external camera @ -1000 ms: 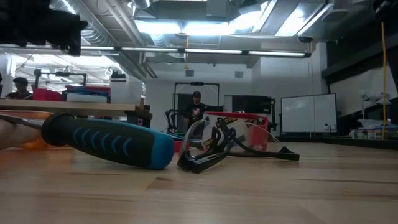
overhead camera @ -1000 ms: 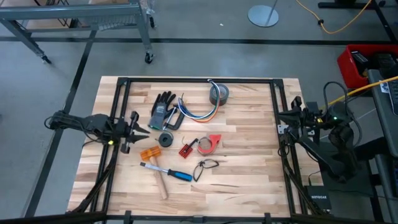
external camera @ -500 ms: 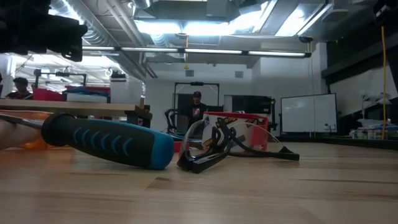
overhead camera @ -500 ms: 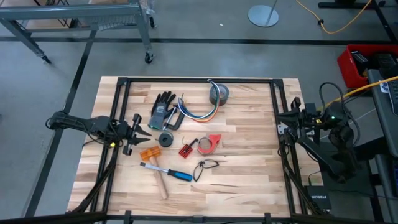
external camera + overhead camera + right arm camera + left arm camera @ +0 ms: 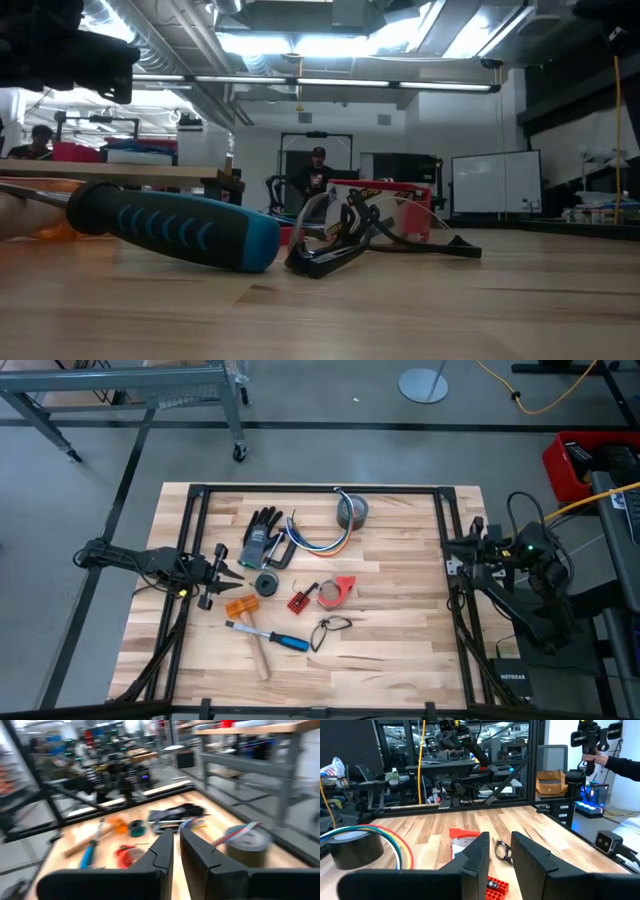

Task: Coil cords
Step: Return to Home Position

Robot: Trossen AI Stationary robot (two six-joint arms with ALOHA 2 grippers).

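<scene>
One loose bundle of thin blue, yellow, white and orange cords [image 5: 320, 543] arches up off the pale wooden counter [image 5: 400, 615], in the far-centre area, bent into an open arc. One end of the bundle lies just beside a black-and-grey work glove [image 5: 262, 532]. The other end runs up to a grey roll of duct tape [image 5: 352, 512]. Nearer the front edge, apart from the cords, lie a small black round roll [image 5: 267, 583], a small red block [image 5: 298, 600], a red tape dispenser [image 5: 338, 590], an orange piece [image 5: 240, 606], a pair of black-framed safety glasses [image 5: 333, 625] and a tool with a blue-and-black handle [image 5: 286, 642]. The left gripper [image 5: 229, 562] sits over the counter's left side, just beside the orange piece and well apart from the cords; its fingers are parted by a moderate gap and hold nothing. The right gripper [image 5: 447, 554] sits at the counter's right edge, well apart from every object; its fingers are parted by a narrow gap only and hold nothing.
</scene>
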